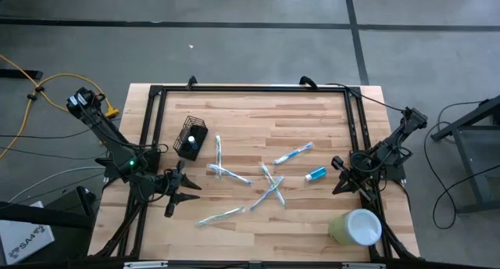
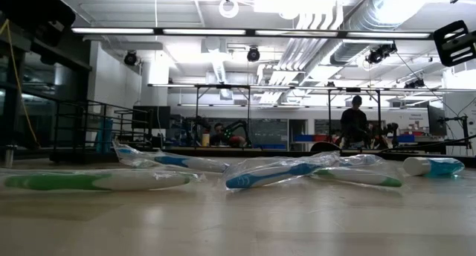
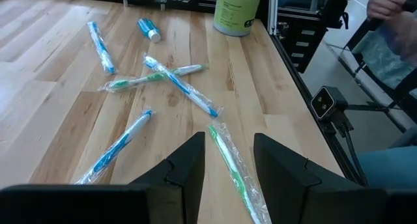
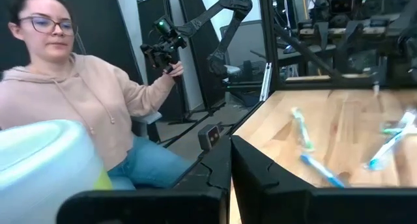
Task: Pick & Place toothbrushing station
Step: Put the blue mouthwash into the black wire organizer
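Note:
The toothbrushing station [image 1: 191, 138], a small black wire-mesh holder, sits on the wooden table's far left part. No gripper touches it. Several wrapped toothbrushes [image 1: 269, 179] lie scattered across the middle. My left gripper [image 1: 184, 195] hovers open over the near left of the table. In the left wrist view a green wrapped toothbrush [image 3: 229, 157] lies on the boards below the gap between the fingers [image 3: 228, 168], untouched. My right gripper [image 1: 337, 187] waits shut at the table's right side, its fingers together [image 4: 230, 160].
A pale green cup [image 1: 355, 227] with a white inside stands at the near right corner. A small blue tube [image 1: 316, 173] lies right of the brushes. A black frame [image 1: 250, 87] rims the table. A person [image 4: 71, 87] sits beyond the near edge, holding hand controls.

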